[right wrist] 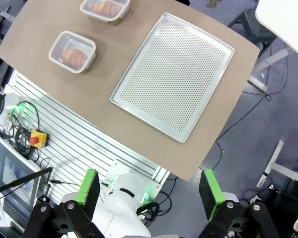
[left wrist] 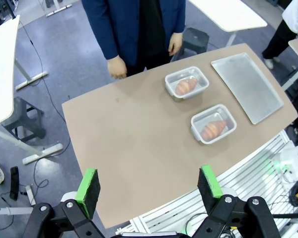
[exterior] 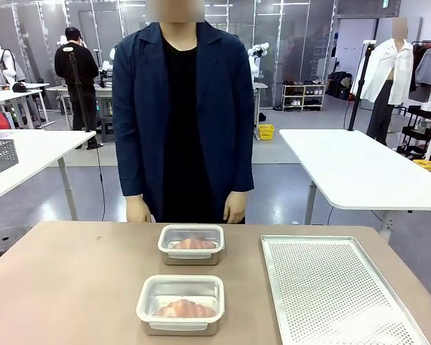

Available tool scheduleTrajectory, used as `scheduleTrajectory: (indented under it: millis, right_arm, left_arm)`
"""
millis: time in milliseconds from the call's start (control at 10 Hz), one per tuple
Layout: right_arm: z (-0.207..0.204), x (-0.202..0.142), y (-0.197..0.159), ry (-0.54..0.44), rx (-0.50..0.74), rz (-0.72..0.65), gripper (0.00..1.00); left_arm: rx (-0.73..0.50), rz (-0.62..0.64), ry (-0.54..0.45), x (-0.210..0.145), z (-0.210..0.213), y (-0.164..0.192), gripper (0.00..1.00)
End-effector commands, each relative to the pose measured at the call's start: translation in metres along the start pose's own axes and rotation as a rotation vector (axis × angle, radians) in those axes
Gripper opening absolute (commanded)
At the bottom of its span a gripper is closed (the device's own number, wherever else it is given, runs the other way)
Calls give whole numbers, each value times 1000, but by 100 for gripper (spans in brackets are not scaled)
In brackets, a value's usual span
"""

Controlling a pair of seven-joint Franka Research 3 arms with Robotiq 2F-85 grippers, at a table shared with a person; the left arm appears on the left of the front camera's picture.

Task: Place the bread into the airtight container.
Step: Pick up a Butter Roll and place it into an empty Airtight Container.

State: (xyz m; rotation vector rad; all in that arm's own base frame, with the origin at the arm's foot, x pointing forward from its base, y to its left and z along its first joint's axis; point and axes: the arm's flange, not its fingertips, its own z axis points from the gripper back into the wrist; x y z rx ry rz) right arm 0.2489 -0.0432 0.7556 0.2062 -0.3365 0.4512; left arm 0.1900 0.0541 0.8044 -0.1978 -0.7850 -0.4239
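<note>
Two clear airtight containers stand on the brown table, each with a bread inside. The far container [exterior: 191,244] [left wrist: 187,83] [right wrist: 105,9] holds one bread [exterior: 194,244] in front of the person. The near container [exterior: 180,305] [left wrist: 213,123] [right wrist: 72,51] holds another bread [exterior: 184,310] [left wrist: 213,128]. My left gripper [left wrist: 149,186] hangs open high above the table's left half, nothing between its fingers. High above the table's near right edge, my right gripper [right wrist: 149,186] is open as well and holds nothing.
A perforated metal tray [exterior: 330,287] [left wrist: 246,85] [right wrist: 173,74] lies bare on the right side of the table. A person in a dark jacket stands at the far edge, hands [exterior: 137,210] hanging by the table. White tables stand farther back.
</note>
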Motion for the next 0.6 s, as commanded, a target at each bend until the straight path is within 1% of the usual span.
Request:
scheduleTrajectory:
  millis: [0, 500]
  right_arm:
    - [1, -1, -1, 0, -2, 9, 100]
    - [1, -1, -1, 0, -2, 9, 100]
  left_arm:
    - [-7, -7, -2, 1, 0, -1, 100]
    - [-7, -7, -2, 1, 0, -1, 100]
